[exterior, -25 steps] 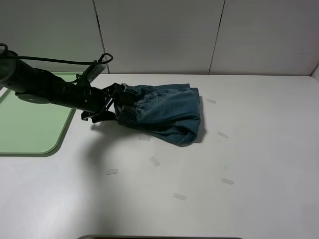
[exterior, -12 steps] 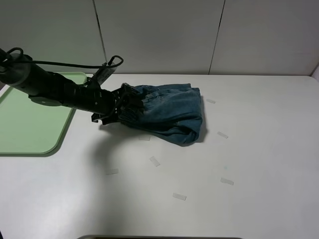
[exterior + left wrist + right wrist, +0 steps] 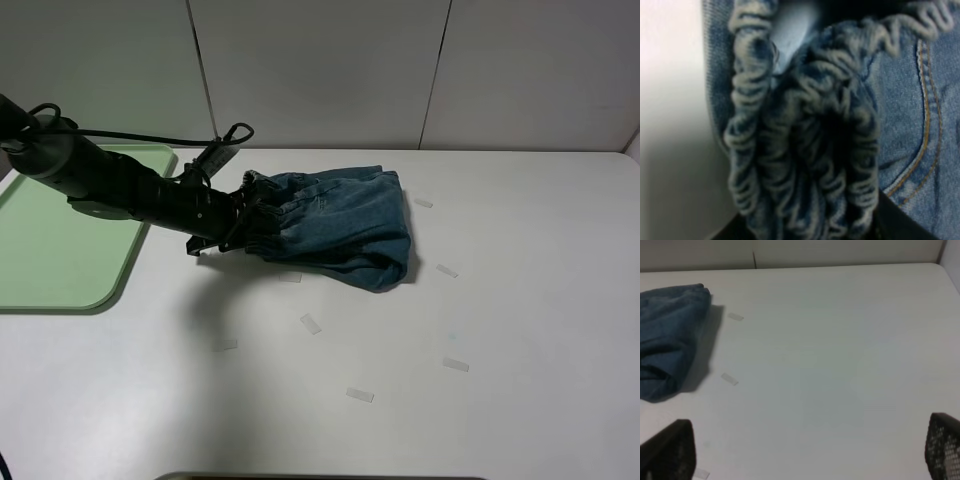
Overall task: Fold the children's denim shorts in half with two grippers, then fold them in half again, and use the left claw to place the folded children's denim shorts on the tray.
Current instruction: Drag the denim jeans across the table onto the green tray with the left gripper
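Observation:
The children's denim shorts [image 3: 335,230] lie folded in a thick bundle at the middle back of the white table, gathered waistband facing left. My left claw [image 3: 238,218] reaches in low from the left, and its jaws are closed on that bunched waistband. In the left wrist view the squeezed elastic folds [image 3: 805,150] fill the frame between black fingers [image 3: 892,222]. The pale-green tray [image 3: 60,250] sits at the left edge, behind the left arm. My right gripper [image 3: 810,452] is open and holds nothing. It hovers over bare table to the right of the shorts [image 3: 670,340] and is out of the exterior high view.
Several small strips of clear tape [image 3: 311,324] lie scattered on the table in front of and right of the shorts. Grey wall panels run along the table's back edge.
The left arm has slid right onto the waistband and its jaws have closed on it. The waistband end is bunched tighter. The right gripper has not moved.

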You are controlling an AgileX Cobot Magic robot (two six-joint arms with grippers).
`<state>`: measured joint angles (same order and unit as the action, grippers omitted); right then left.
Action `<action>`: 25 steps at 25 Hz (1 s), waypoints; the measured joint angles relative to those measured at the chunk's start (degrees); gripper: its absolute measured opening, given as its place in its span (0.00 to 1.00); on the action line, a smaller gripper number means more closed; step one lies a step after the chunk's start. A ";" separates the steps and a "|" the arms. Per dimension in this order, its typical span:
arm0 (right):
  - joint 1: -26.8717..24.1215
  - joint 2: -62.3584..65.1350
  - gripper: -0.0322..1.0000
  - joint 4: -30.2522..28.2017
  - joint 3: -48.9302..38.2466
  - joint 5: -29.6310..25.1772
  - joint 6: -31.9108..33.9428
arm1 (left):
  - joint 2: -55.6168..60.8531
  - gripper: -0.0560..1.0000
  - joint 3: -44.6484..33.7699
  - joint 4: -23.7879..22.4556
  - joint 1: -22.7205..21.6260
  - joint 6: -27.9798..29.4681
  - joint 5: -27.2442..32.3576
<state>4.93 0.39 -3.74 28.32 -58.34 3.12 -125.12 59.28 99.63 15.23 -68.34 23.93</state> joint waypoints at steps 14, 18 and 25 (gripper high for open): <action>0.00 0.00 0.70 0.00 0.00 0.00 0.00 | 3.91 0.34 4.69 -28.33 0.35 21.58 -3.67; 0.00 0.00 0.70 0.00 0.00 0.00 0.00 | 7.33 0.34 7.48 -48.12 0.17 36.35 -5.98; 0.00 0.00 0.70 0.00 0.00 0.00 0.00 | 10.86 0.34 12.42 -84.43 -0.33 61.71 -4.30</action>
<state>4.93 0.39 -3.74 28.32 -58.34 3.12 -114.27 71.70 15.19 14.90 -6.62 19.63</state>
